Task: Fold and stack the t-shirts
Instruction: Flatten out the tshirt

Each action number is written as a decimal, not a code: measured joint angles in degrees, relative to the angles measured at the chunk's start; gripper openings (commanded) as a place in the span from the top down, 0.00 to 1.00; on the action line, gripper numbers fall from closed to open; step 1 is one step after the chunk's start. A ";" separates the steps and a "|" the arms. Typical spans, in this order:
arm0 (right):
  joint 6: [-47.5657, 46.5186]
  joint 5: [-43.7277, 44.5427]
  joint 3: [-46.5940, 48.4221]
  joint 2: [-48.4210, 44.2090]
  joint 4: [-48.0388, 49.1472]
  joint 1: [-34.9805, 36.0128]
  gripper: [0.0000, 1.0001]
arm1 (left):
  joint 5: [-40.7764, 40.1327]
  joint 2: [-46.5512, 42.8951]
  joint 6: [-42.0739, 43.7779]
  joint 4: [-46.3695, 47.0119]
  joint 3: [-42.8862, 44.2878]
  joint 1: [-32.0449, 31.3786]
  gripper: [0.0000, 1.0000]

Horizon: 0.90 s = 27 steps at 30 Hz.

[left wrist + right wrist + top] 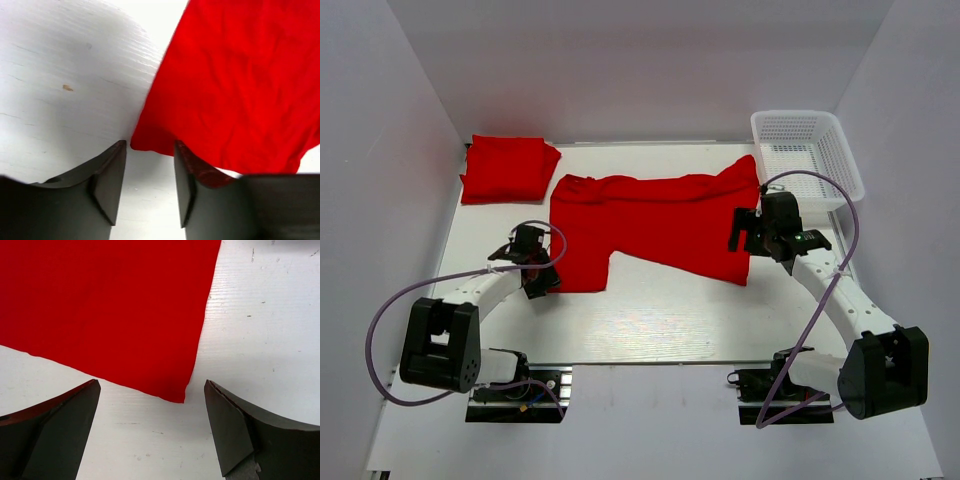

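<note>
One red t-shirt (655, 225) lies spread across the middle of the table, partly folded, its left part hanging nearer. A second red t-shirt (510, 168) lies folded at the back left. My left gripper (540, 282) is open and empty at the spread shirt's near left corner; in the left wrist view that corner of the shirt (235, 90) ends just ahead of the gripper (150, 150). My right gripper (742, 236) is wide open and empty at the shirt's near right corner; in the right wrist view the shirt (110, 305) has its corner between the fingertips of the gripper (151, 385).
A white mesh basket (810, 150) stands at the back right, just behind the right arm. White walls close in the table on the left, back and right. Purple cables loop beside both arms.
</note>
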 measured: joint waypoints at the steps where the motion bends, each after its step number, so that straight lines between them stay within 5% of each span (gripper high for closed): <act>1: -0.02 0.09 0.00 0.00 0.00 0.00 0.10 | -0.09 -0.07 -0.07 0.22 -0.17 0.00 0.50; 8: 0.04 0.02 -0.87 0.00 -0.02 0.00 0.10 | -0.66 3.28 -0.55 2.82 1.57 0.00 0.54; 11: 0.22 -0.09 -2.08 -0.04 -0.44 0.00 0.10 | -0.90 5.73 -0.94 4.55 3.26 0.00 0.80; 12: 0.24 -0.09 -2.56 -0.07 -0.52 0.00 0.10 | -0.94 6.29 -1.01 5.27 3.41 0.02 1.00; 27: 4.20 -2.03 -7.67 0.79 -1.60 2.21 0.10 | 1.62 -1.68 1.18 6.60 -2.45 0.00 1.00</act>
